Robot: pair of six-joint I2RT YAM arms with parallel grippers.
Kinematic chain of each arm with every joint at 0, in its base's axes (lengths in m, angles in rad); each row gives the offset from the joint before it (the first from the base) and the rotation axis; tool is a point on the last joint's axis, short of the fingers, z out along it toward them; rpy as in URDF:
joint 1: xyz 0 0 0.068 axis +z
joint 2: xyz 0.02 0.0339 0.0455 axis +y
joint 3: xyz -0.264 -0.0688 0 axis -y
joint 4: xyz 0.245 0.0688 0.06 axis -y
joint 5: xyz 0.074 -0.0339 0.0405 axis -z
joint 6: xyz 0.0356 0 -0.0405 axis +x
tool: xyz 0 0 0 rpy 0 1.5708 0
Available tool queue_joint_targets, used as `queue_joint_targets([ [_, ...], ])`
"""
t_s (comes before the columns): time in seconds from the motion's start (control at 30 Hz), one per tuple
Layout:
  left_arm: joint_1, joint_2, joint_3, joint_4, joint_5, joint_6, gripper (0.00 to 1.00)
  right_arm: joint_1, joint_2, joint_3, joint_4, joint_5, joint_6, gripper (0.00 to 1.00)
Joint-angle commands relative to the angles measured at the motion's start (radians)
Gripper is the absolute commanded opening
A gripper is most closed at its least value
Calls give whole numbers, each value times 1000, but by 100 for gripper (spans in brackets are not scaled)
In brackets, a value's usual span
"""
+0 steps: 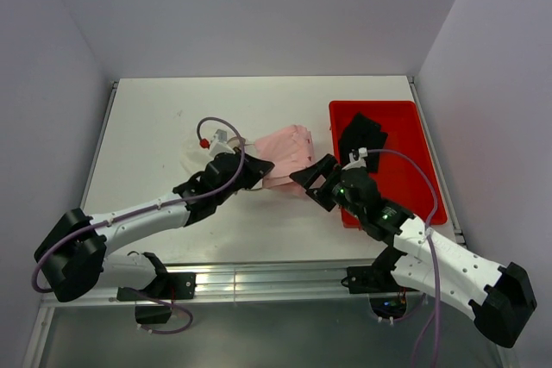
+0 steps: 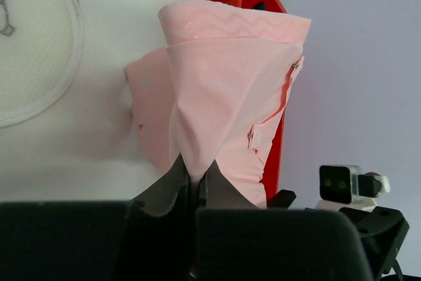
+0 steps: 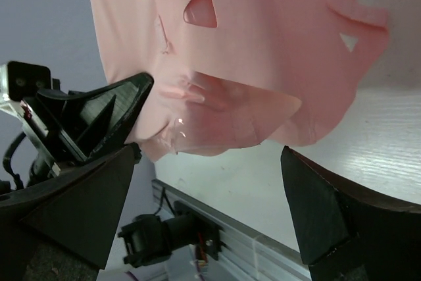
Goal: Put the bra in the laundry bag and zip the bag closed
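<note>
The left gripper's (image 2: 196, 185) fingers were shut tight on a bunched fold of the pale pink bra (image 2: 230, 83), which fanned out from the pinch. The right gripper (image 3: 210, 153) stood with its fingers (image 3: 89, 208) spread wide and empty, facing the bra's other edge; whether they touched the cloth could not be told. From above, the bra (image 1: 289, 154) hung between the two grippers above the white table (image 1: 155, 127), just beside the red bin (image 1: 405, 170), which held a black garment (image 1: 362, 135). The mesh laundry bag (image 2: 33, 51) lay flat near the bra, apart from it.
</note>
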Motion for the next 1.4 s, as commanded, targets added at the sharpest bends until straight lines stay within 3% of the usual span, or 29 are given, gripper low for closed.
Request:
queue_joint_targets([
  [0.0,7,3,63,16,18,13,0,22,11,-12,121,4,112,100],
  [0.2,22,9,80,3,33,18,0,64,-14,-94,214,68,201,100],
  [0.4,59,14,107,-30,136,41,0,64,45,-140,328,18,214,100],
  [0.8,91,-9,89,-24,250,18,0,82,52,-214,497,100,231,100],
  [1.03,93,6,77,-3,319,3,0,81,109,-158,461,100,169,100],
  [1.37,186,-57,64,-90,355,92,0,90,-141,-113,38,246,59,100],
])
